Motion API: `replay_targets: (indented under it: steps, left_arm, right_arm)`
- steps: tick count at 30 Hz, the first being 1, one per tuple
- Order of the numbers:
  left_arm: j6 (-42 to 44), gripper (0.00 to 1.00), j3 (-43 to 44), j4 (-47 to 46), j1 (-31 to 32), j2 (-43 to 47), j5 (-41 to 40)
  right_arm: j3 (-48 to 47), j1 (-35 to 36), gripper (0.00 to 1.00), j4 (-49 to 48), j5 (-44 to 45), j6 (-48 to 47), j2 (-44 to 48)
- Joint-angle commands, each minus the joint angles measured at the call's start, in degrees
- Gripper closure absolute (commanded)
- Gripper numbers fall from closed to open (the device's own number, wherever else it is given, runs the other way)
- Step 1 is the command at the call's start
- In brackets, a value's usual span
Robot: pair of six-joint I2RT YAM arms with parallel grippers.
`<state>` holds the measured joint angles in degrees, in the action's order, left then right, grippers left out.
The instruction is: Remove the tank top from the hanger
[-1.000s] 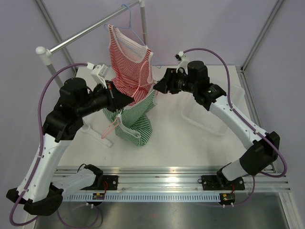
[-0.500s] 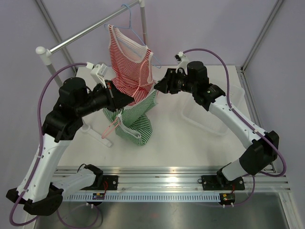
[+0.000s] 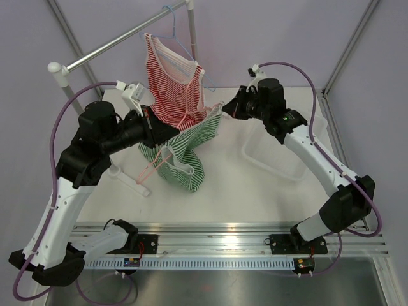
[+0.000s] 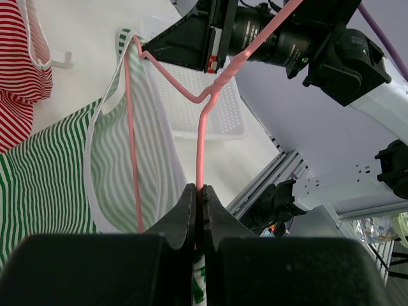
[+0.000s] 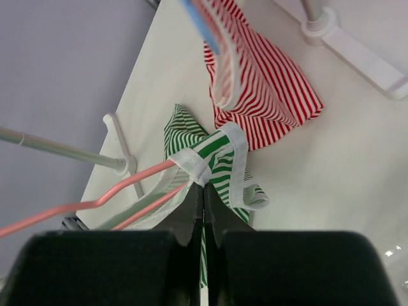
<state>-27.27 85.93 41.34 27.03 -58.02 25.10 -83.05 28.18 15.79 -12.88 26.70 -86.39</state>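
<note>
Left pincer (image 4: 199, 192) clamped on hanger (image 4: 200, 146), anchoring it above desk centre. Right pincer (image 5: 203, 191) pinches green top (image 5: 220, 148) at strap trim, stretching it toward desk's right edge, likely to slip strap off hanger arm. Top's body slumps at desk centre.

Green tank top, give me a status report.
Left claw shut on pink hanger. Right claw shut on green tank top, its strap not yet off hanger. Red tank top hangs close beside.

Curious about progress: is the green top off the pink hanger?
Not off: the green top has a white-edged strap looped around the pink hanger, left wrist view.
</note>
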Motion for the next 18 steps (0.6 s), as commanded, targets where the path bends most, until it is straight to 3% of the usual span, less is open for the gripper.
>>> replay_targets:
  steps: [1, 12, 14, 18]
  left_arm:
    - [0.73, 1.0, 2.58, -2.58, 0.22, 0.89, 4.33]
    - [-2.7, 1.0, 1.52, -14.79, 0.22, 1.77, 6.62]
    - [-2.62, 1.0, 2.48, -18.48, 0.22, 1.07, 5.4]
    - [-0.25, 1.0, 6.87, -24.81, 0.22, -2.95, 0.84]
  right_arm:
    - [-3.0, -4.89, 1.0, 2.84, 7.87, 2.3, 0.0]
    - [-3.44, -7.44, 1.0, 3.2, -2.93, 3.45, -0.89]
    - [-3.35, -7.53, 1.0, 2.14, -7.31, 2.57, 0.16]
    - [-5.63, -7.44, 1.0, -4.77, -25.72, 2.48, 4.11]
